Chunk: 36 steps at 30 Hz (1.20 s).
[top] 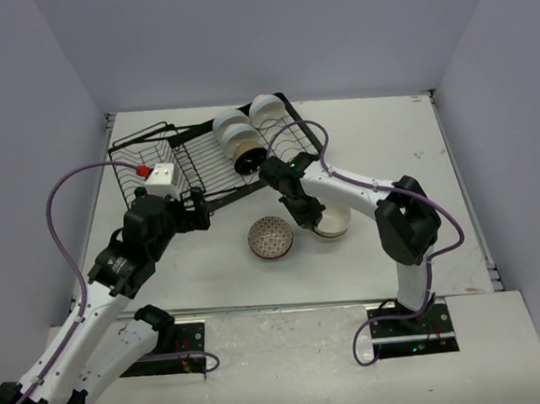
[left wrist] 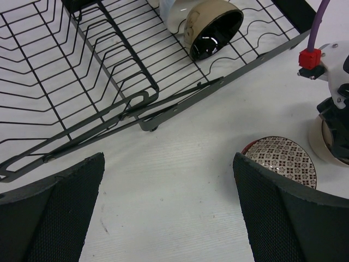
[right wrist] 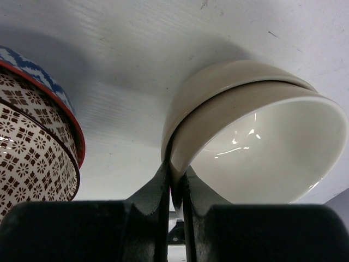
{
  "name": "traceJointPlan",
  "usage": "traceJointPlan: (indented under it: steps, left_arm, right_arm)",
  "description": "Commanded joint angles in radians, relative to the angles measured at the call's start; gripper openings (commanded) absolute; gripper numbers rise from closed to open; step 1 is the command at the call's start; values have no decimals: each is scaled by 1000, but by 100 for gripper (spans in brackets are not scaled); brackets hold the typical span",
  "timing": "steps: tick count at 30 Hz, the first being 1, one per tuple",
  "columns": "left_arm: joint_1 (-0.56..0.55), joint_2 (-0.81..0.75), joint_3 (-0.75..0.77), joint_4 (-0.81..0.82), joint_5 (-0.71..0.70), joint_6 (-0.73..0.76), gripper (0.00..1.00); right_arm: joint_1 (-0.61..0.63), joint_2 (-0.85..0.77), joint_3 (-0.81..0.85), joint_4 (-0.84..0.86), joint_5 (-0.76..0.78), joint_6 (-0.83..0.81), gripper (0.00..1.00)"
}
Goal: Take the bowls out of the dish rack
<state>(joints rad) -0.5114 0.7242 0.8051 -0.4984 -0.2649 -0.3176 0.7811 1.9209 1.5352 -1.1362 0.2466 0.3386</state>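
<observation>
Right of patterned bowl (top: 270, 237) on table (top: 388, 155), our right gripper (right wrist: 175, 183) pinches rim of white bowl (right wrist: 262, 153), one finger inside, one outside. We reckon it's nesting it into cream bowl (right wrist: 218, 82) underneath, since stacking saves room. Left gripper (left wrist: 169, 185) hangs wide open and empty, just off dish rack (left wrist: 109, 76) front edge, probably lined up for next grab. Rack holds tan dark-glazed bowl (left wrist: 215, 33) plus pale bowls (top: 265, 109) behind, propped on edge by dividers.
</observation>
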Motion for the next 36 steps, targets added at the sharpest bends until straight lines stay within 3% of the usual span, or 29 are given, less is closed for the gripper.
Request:
traceJointPlan:
  steps: [1,12,21,27,32,36]
  left_arm:
    - [7,-2,-3,38,12,26,100]
    - [7,4,-1,38,13,26,100]
    - [7,6,-1,38,16,28,100]
    - [7,11,-3,38,18,28,100]
    - [7,12,-3,38,19,28,100]
    - [7,14,-3,38,19,28,100]
  right_arm:
    - [10,-17,-23,30,72,17,4]
    - [20,-52,-35,62,158,25,7]
    - [20,-77,-50,84,131,23,11]
    - [21,-112,-79,113,106,36,18]
    - [21,-122,-81,113,109,40,31]
    - [23,-129,-78,110,108,40,34]
